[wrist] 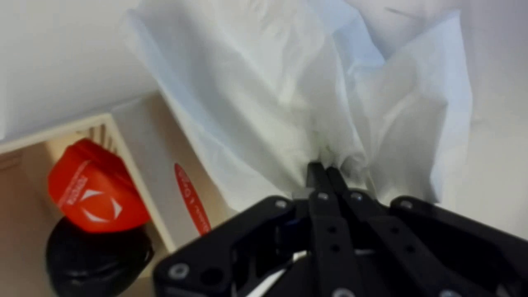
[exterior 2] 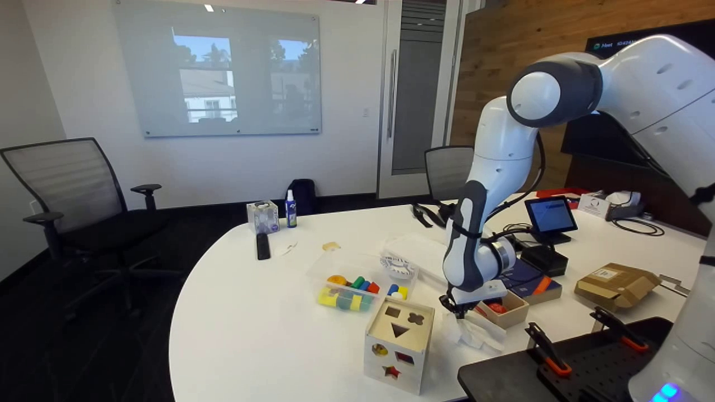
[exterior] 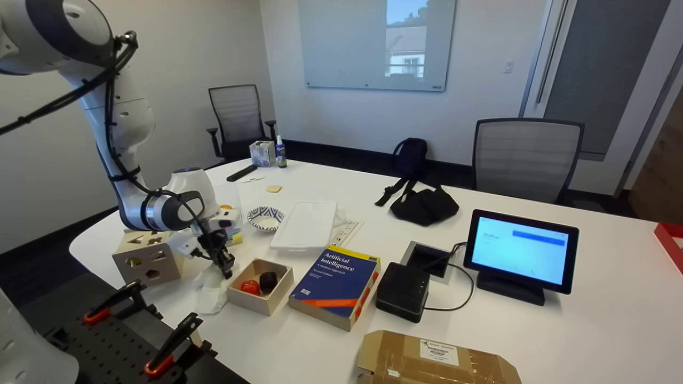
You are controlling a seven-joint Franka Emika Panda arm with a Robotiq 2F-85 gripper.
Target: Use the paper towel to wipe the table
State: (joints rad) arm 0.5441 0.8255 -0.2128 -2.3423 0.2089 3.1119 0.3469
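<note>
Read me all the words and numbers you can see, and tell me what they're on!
"Artificial Intelligence": the blue book
"A Modern Approach": same book
"Second Edition": same book, small
"Meet": the wall screen
Perhaps "Melissa & Doug", upside down and blurry: the red oval mark
Too small or blurred: the numbers after "Meet", and writing on the tablet, cardboard box, spray bottle and red thing.

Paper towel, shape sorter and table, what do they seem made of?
Paper towel: thin matte paper, going by its soft creases at the tool. Shape sorter: probably matte wood, judging by the pale tan panels and crisp cut-outs. Table: perhaps laminate, since its white top looks smooth and uniform.
</note>
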